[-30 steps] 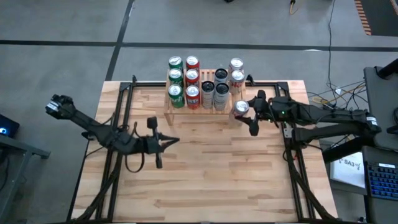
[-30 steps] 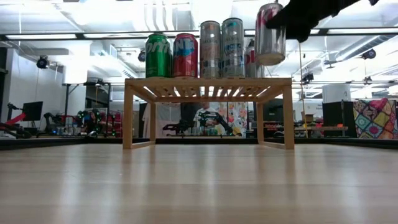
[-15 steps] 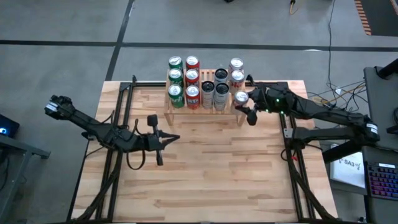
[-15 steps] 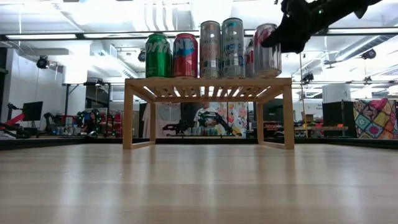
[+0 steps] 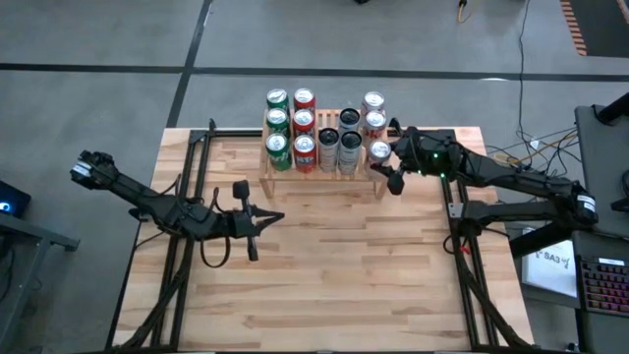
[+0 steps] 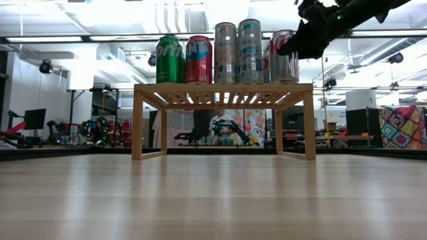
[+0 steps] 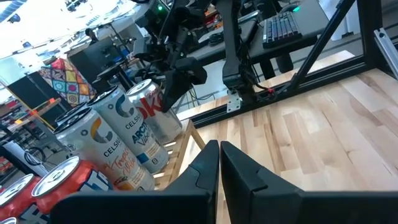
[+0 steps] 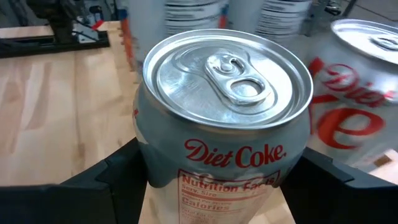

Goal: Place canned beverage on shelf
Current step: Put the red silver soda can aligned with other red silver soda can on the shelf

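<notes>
- Behind the table (image 5: pixel 324 265) I see a large workshop with bright ceiling lights, racks and coloured panels in the low view; grey floor surrounds the light-wood table in the high view.
- On the far half of the table stands the shelf (image 6: pixel 223 95), a low slatted wooden rack on short legs, loaded with upright cans: green ones (image 5: pixel 278 123) and red ones (image 5: pixel 304 123) on its left part, grey and dark ones (image 5: pixel 339 143) in the middle.
- My right gripper (image 5: pixel 385 162) reaches in from the right side to the shelf's right end, and its fingers (image 8: pixel 118 177) sit spread wide on either side of a Diet Coke can (image 8: pixel 224 118), one finger against each flank of the can's body.
- From the right wrist view the can sits squarely between the two fingers, top and pull tab facing the camera, upright.
- In the low view the can's base (image 6: pixel 285 57) appears level with the shelf top at the front right corner, just beside another Diet Coke can behind it; I cannot tell for sure whether its weight is resting on the slats.
- In the left wrist view that same can (image 7: pixel 152 112) shows at the row's end next to two Celsius cans (image 7: pixel 118 134), with the right gripper's dark fingers around it.
- My left gripper (image 5: pixel 270 220) waits well apart from the shelf, over the left middle of the table, its fingers (image 7: pixel 239 171) pressed together with nothing between them.
</notes>
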Robot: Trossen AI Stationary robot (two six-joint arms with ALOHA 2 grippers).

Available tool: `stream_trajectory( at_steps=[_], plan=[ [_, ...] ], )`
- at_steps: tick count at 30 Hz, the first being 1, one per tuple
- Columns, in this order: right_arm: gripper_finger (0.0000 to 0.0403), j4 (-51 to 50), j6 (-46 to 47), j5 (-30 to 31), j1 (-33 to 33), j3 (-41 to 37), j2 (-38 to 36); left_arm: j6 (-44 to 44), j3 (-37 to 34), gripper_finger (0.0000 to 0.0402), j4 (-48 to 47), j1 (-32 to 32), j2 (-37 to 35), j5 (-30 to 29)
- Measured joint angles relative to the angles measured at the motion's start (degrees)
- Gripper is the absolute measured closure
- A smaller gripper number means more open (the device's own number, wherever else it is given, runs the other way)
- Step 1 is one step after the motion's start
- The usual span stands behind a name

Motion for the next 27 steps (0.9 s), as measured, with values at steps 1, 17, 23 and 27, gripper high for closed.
stream_trajectory(
  at_steps=[1, 17, 23, 27],
  plan=[
    [0.0123, 0.02, 0.19, 0.15, -0.38, 0.0, 0.0, 0.0, 0.0, 0.0401, 0.0, 0.0, 0.0, 0.0],
    [0.0123, 3.98, 1.02, -0.47, -2.07, 0.26, 4.72, 0.0, 0.0, 0.0401, -0.04, 0.0, 0.01, -0.07],
    [0.0106, 3.7, 1.0, -0.35, -2.07, 0.26, 4.59, 0.0, 0.0, 0.0401, -0.04, 0.0, 0.02, -0.09],
    [0.0074, 3.48, 0.5, -0.29, -2.07, 0.26, 4.61, 0.0, 0.0, 0.0401, -0.04, 0.0, 0.02, -0.1]
  ],
)
